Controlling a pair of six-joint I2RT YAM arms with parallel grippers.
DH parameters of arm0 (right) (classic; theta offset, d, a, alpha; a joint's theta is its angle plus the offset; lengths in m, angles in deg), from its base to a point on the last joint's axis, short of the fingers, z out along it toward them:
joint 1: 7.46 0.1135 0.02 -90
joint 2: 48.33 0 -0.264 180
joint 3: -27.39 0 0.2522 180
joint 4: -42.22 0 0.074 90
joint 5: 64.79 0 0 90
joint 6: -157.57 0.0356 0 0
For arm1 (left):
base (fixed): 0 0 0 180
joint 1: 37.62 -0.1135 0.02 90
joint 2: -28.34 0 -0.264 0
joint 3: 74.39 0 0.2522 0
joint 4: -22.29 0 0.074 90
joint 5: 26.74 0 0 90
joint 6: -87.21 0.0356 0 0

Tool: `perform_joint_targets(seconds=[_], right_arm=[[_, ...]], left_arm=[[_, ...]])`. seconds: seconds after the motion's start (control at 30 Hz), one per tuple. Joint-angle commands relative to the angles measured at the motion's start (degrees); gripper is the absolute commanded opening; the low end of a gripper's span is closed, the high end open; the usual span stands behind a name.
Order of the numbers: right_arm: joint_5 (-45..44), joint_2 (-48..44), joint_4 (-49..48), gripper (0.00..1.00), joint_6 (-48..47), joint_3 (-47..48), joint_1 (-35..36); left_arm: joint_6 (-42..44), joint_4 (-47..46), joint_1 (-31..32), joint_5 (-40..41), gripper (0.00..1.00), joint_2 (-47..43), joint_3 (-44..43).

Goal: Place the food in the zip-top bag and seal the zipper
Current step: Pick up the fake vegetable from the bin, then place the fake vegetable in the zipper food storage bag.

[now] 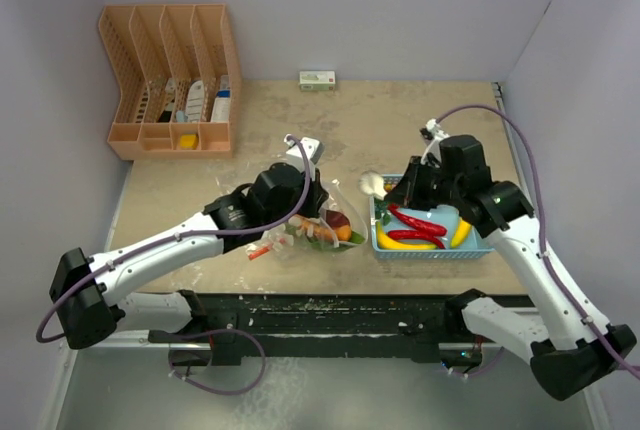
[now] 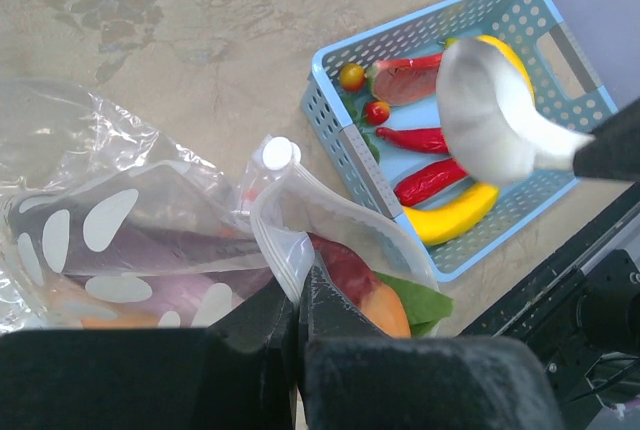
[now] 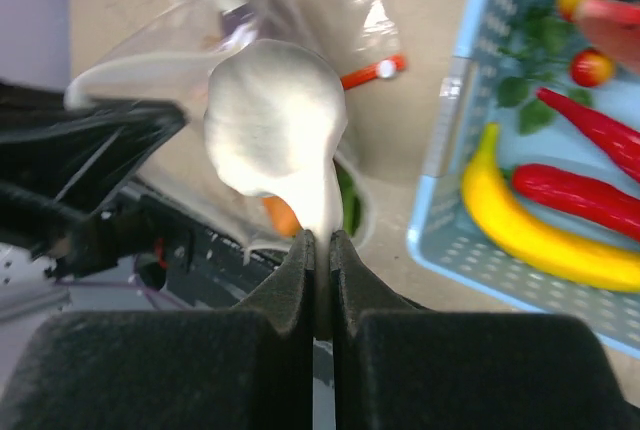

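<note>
The right fingers (image 3: 320, 253) are clamped shut on the thin stem of a white garlic bulb (image 3: 273, 120). Its long axis runs straight out from the fingertips, round end leading. It hangs above the desk (image 1: 200, 180), between the blue basket (image 1: 432, 253) and the zip-top bag (image 2: 130, 240). The left fingers (image 2: 300, 302) pinch the bag's mouth rim, which gapes toward the basket. The zipper (image 3: 368, 73) end lies on the desk. Red chilies (image 1: 418, 222) lie lengthwise in the basket.
</note>
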Motion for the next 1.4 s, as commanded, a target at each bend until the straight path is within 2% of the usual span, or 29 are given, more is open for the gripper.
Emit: perform_joint_targets(seconds=[0.0,0.3,0.57,0.87,1.17,1.2,1.23,1.37], right_arm=[[2.6,-1.0,-6.2,0.0,2.7,1.3,5.5],[2.3,-0.9,-8.2,0.0,3.9,-2.5,12.6],[-1.5,4.0,-11.0,0.0,6.4,-6.6,20.4],[-9.9,11.0,-11.1,0.0,5.9,-2.1,20.9],[-9.3,15.7,-16.5,0.0,6.2,1.8,22.5],[-8.8,16.1,-17.1,0.02,6.2,2.0,22.9],[-8.6,16.4,-17.4,0.08,6.2,2.2,23.4],[-10.3,15.7,-16.1,0.44,5.7,3.3,25.0]], left_arm=[[-0.5,-4.0,-0.2,-0.2,0.0,0.8,-3.7],[-0.8,-4.3,-0.2,-0.6,0.0,1.6,-4.8],[-0.9,-4.1,-0.2,-1.5,0.0,2.1,-5.9],[-2.1,-2.8,-0.2,-2.2,0.0,-0.7,-5.1],[-3.9,-3.1,-0.2,-3.1,0.0,-1.3,-3.3],[-3.9,-3.2,-0.2,-3.3,0.0,-1.1,-3.3],[-4.0,-3.4,-0.3,-3.4,0.0,-0.6,-3.3],[-3.9,-3.7,-0.2,-3.5,0.0,0.4,-3.2]])
